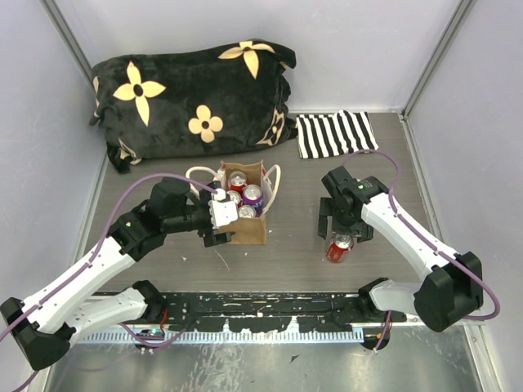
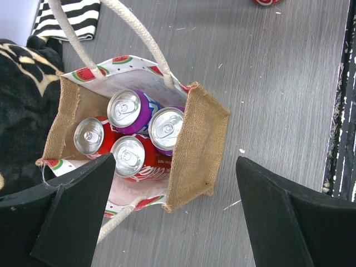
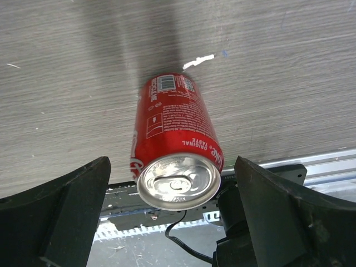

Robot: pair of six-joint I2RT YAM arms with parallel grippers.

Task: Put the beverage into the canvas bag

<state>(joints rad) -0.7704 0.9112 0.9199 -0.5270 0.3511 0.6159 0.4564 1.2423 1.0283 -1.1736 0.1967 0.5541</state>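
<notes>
On the grey table (image 1: 294, 261), the black flowered cushion (image 1: 188, 90) fills the back and a striped cloth (image 1: 335, 133) lies beside it. Nearer the arms stands the canvas bag (image 1: 249, 230), upright and open-mouthed, with four cans (image 2: 133, 158) already packed inside, tops up. The left gripper (image 1: 219, 216) hovers at the bag's near end with its fingers spread and nothing between them. One red can (image 3: 178, 139) is left out on the table, well apart from the bag on the right side (it looks upright, its top towards the wrist camera). The right gripper (image 1: 343, 227) hangs over it, fingers spread wide on either side and not touching it. So most of the job looks done. This last can remains to be grasped, carried across and lowered in.
</notes>
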